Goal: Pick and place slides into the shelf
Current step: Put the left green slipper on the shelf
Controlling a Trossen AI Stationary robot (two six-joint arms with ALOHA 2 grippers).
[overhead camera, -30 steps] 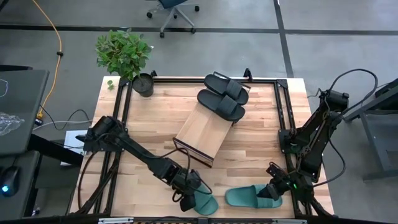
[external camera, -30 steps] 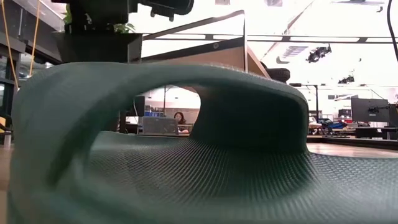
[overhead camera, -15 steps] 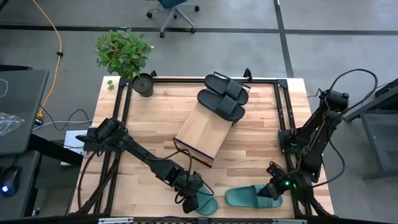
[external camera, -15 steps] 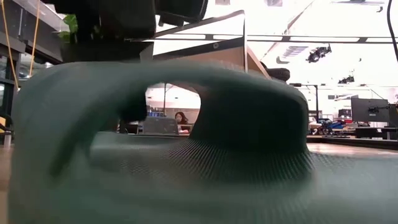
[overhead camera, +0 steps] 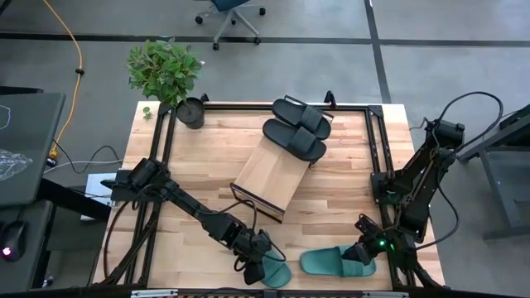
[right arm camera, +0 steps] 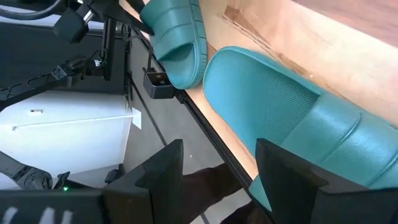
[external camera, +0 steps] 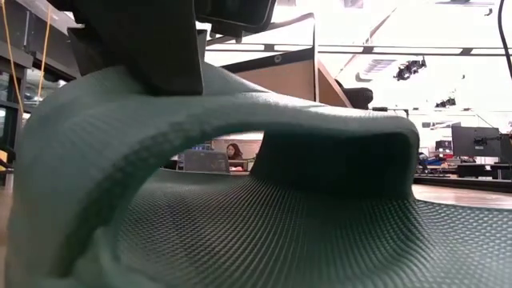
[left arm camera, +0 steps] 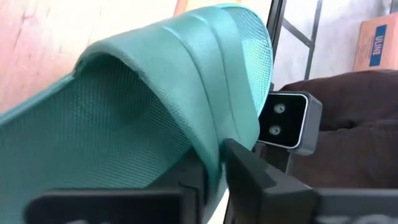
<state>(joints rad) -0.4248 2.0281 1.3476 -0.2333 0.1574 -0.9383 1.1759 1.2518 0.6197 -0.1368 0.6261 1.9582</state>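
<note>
Two black slides [overhead camera: 296,128] lie on the upper end of the slanted shelf [overhead camera: 267,175]. Two teal slides lie at the table's near edge. My left gripper [overhead camera: 258,266] is shut on the left teal slide [overhead camera: 278,274], which fills the low view [external camera: 264,232]. The right teal slide [overhead camera: 330,261] lies sole down on the table. My right gripper [overhead camera: 361,254] stands open at its right end; in the right wrist view its fingers [right arm camera: 163,169] straddle the strap end [right arm camera: 336,140], and I cannot tell whether they touch it. My left gripper pinches the teal slide's strap at its edge [left arm camera: 219,144]. One finger [left arm camera: 194,185] is on the footbed side under the strap, the other [left arm camera: 252,182] on the strap's outer face. The fingers slant down from the table's left. The sole stays on the table, and the strap is humped up under the finger [external camera: 152,48].
A potted plant [overhead camera: 189,109] stands at the table's far left corner. A small camera [left arm camera: 283,119] sits at the near edge right by the left teal slide. The dark frame rails [overhead camera: 374,149] run along the table's sides. Bare wood lies left of the shelf.
My left gripper has come down a little onto the left teal slide's strap and shut on it. In the low view the strap, first an even arch, now rises into a hump on the gripped side. The sole has stayed on the table.
</note>
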